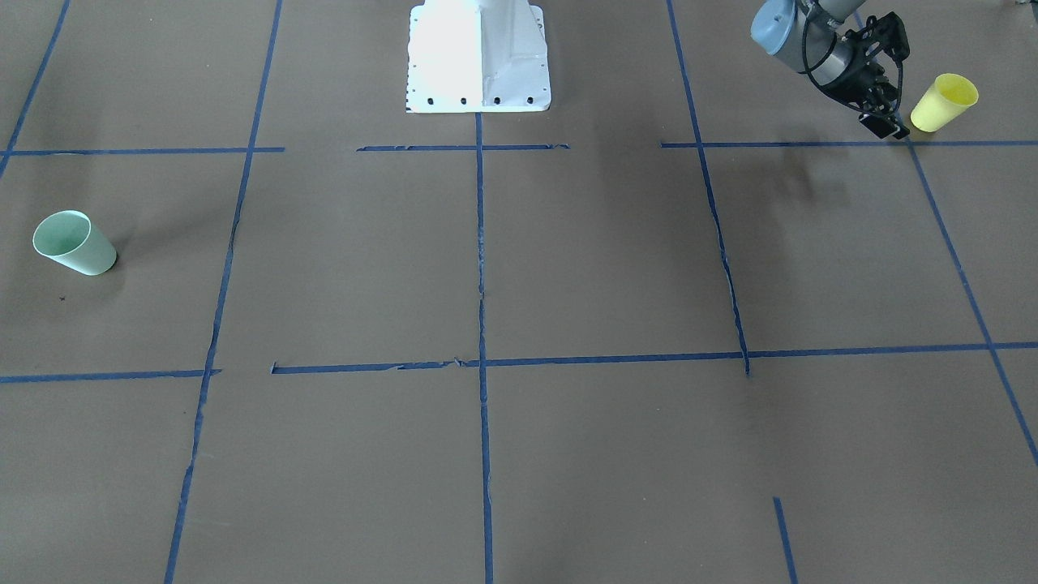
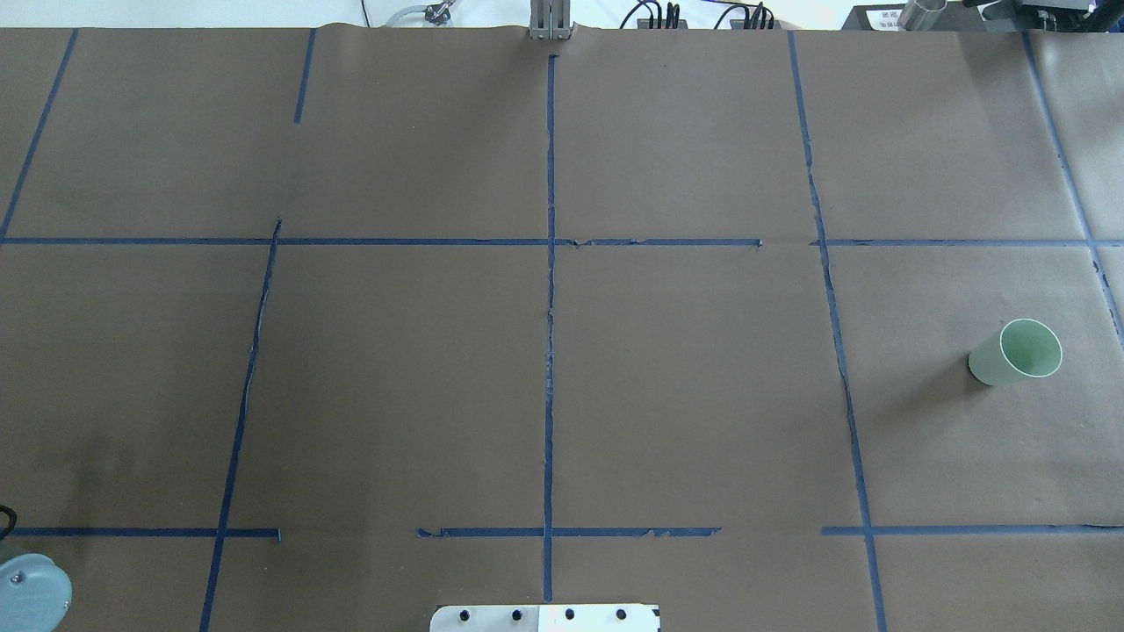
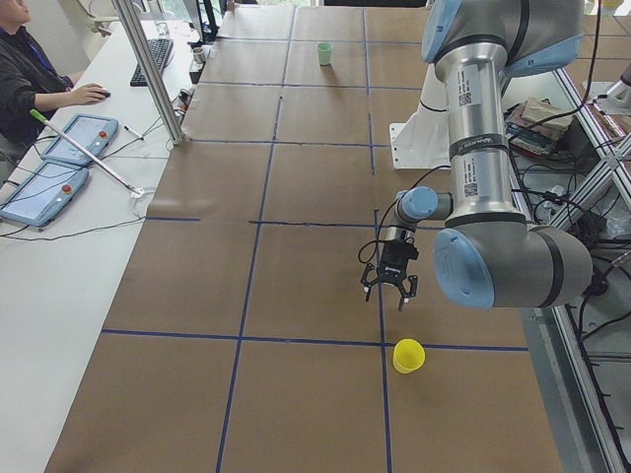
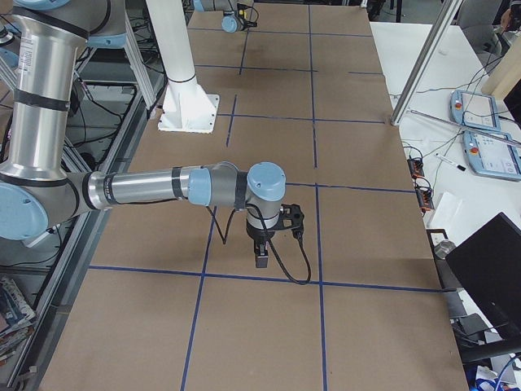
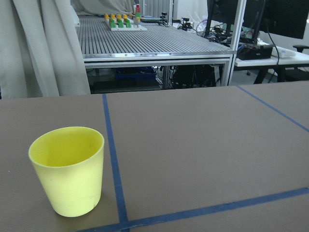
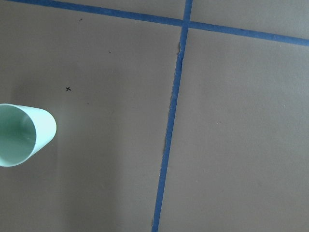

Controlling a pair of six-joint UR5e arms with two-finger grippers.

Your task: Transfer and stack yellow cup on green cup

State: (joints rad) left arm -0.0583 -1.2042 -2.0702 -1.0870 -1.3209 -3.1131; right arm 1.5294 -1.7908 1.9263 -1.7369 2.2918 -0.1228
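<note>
The yellow cup [image 1: 945, 101] stands upright near the table's corner on my left side; it also shows in the exterior left view [image 3: 408, 356] and fills the lower left of the left wrist view [image 5: 67, 169]. My left gripper [image 1: 885, 126] hangs low beside it, a short gap away, with fingers spread and empty. The green cup [image 1: 75, 242] stands upright at the opposite end; it also shows in the overhead view [image 2: 1017, 351] and at the left edge of the right wrist view [image 6: 21, 134]. My right gripper [image 4: 262, 259] points down over the table; I cannot tell its state.
Brown paper with blue tape lines [image 2: 550, 351] covers the table. The white robot base [image 1: 478, 57] stands at the robot's edge. An operator [image 3: 30, 79] sits at a side desk with tablets [image 3: 59, 148] beyond the table.
</note>
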